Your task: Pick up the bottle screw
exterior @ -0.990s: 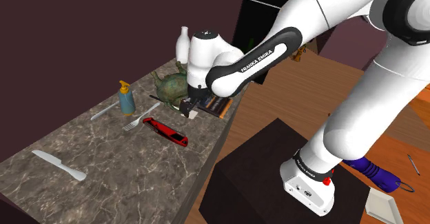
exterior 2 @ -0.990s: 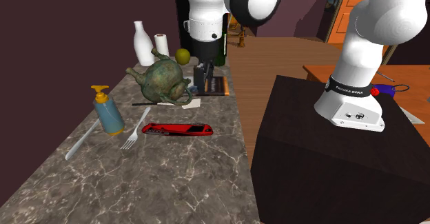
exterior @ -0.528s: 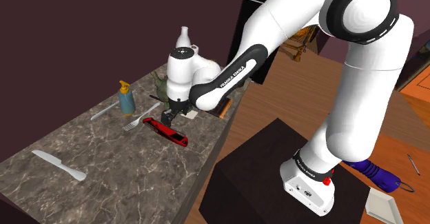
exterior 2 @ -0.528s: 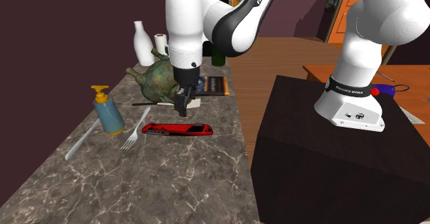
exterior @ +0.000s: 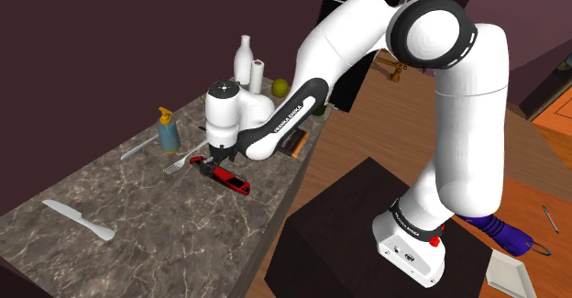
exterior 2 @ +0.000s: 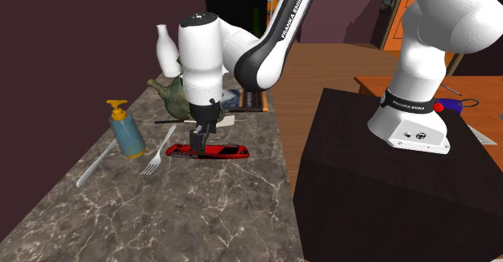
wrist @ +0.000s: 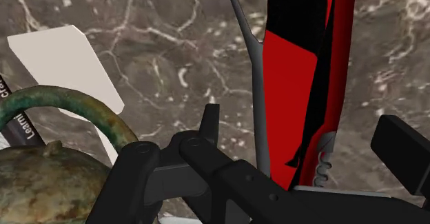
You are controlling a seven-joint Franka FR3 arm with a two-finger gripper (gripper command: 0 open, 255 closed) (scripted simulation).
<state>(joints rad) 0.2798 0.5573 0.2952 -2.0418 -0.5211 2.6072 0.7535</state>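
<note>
The bottle screw (exterior: 235, 180) (exterior 2: 219, 151) is a flat red and black tool with a grey metal lever, lying on the marbled counter (exterior: 174, 227). My gripper (exterior: 218, 163) (exterior 2: 197, 139) hangs low over the end nearest the teapot, pointing down. In the wrist view the red body (wrist: 303, 71) runs between the two black fingers, with its coiled screw close to the hand. My gripper (wrist: 306, 136) is open, and the fingers stand apart on either side of the tool without touching it.
A green-bronze teapot (exterior 2: 172, 96) (wrist: 41, 178) stands just behind the gripper, beside a white card (wrist: 65, 64). A fork (exterior 2: 151, 162), a blue soap bottle (exterior: 168, 132) and a white knife (exterior: 78, 219) lie farther along. The counter edge (exterior: 275, 223) drops beside the dark stand (exterior: 367, 232).
The arm has swung away from the back of the counter, past the teapot, and come down over the red bottle screw. Nothing on the counter has moved.
</note>
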